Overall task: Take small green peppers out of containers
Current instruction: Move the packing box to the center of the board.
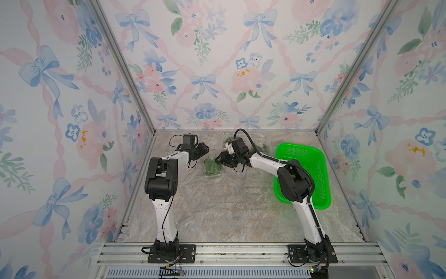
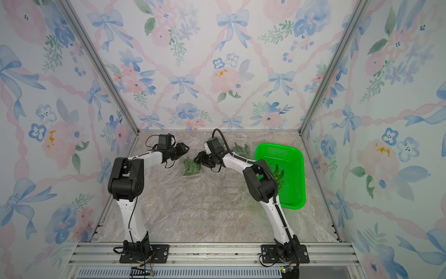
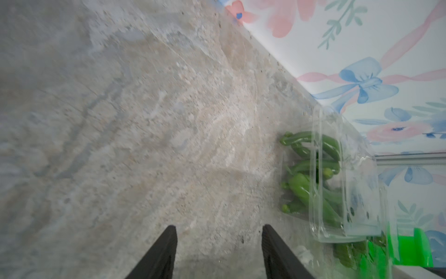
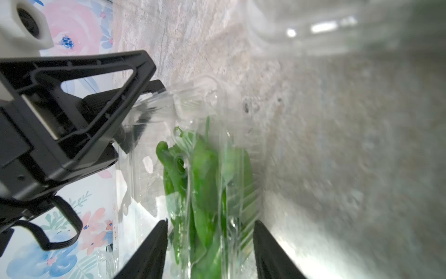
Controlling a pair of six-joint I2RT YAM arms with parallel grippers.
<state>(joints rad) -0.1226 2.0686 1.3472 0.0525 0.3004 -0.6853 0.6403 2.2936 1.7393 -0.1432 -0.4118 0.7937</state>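
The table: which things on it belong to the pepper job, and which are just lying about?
In the job: small green peppers; the clear container holding them; a second clear container at the back; green basket, some peppers already inside.
Lying about: nothing loose that I can see, only the marbled table.

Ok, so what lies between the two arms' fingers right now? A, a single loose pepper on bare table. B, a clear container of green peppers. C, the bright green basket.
B: in both top views the clear container of small green peppers lies between the left gripper and right gripper; the green basket stands beside the right arm.
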